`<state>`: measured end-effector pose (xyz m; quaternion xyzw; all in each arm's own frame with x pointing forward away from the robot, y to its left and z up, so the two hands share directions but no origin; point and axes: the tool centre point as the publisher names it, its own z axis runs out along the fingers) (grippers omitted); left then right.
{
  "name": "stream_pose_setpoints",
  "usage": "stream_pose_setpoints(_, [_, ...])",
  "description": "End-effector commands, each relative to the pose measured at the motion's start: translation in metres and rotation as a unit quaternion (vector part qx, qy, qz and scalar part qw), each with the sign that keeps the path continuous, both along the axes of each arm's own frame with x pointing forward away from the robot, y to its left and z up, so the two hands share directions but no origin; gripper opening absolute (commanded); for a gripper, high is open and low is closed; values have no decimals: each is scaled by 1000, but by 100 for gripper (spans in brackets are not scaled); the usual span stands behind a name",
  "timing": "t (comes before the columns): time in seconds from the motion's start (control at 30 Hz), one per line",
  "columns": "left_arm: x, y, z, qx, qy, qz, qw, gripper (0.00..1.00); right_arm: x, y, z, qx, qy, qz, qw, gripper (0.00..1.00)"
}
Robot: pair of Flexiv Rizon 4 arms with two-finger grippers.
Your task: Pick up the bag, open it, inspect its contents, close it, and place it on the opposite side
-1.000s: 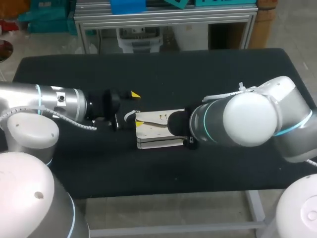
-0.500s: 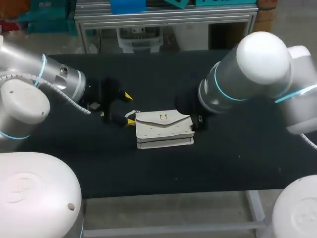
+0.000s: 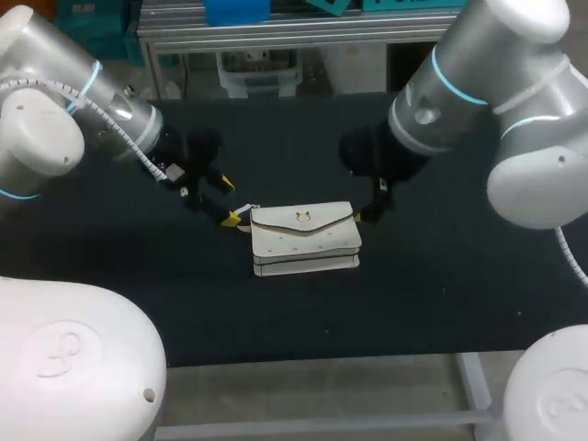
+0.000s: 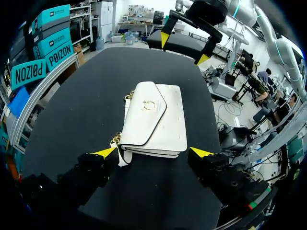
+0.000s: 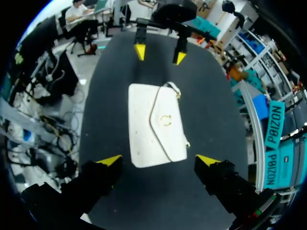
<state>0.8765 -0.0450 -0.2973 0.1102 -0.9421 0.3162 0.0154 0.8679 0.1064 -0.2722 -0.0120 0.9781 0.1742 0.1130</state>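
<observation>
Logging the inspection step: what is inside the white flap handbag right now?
Nothing of its inside shows: the white flap handbag lies on the black table with its flap shut over the opening, gold clasp on top.

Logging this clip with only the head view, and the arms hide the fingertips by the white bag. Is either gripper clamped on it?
Observer: No. In the left wrist view the left gripper is open, with one yellow tip on each side of the bag's near end. One tip is close to the strap ring and the other is clear of the bag.
Operator: And the right one?
Observer: The right gripper is open too. Its tips sit wide of the bag's other end and do not touch it.
Operator: Is the bag closed?
Observer: Yes. The left wrist view shows the flap lying flat on the body, with the gold clasp on top.
</observation>
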Motion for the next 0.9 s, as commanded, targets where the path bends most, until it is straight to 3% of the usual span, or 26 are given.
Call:
stream_pose_setpoints(0.03, [4,-1,1,11,10,-6,1000,100,1,-7,2,13,91,39,995,100])
stream_pose_setpoints(0.4, [4,-1,1,11,10,-6,1000,100,7,-4,2,2,93,26,995,100])
stream_pose_setpoints(0.57, [11,-9,2,0,74,133,988,100,24,-3,10,-16,137,-75,988,100])
stream_pose_setpoints(0.7, [18,-8,1,4,118,247,962,100,32,-8,21,-5,172,-174,970,100])
stream_pose_setpoints(0.9, [21,-3,-2,16,169,379,910,100,38,-21,28,41,221,-316,922,100])
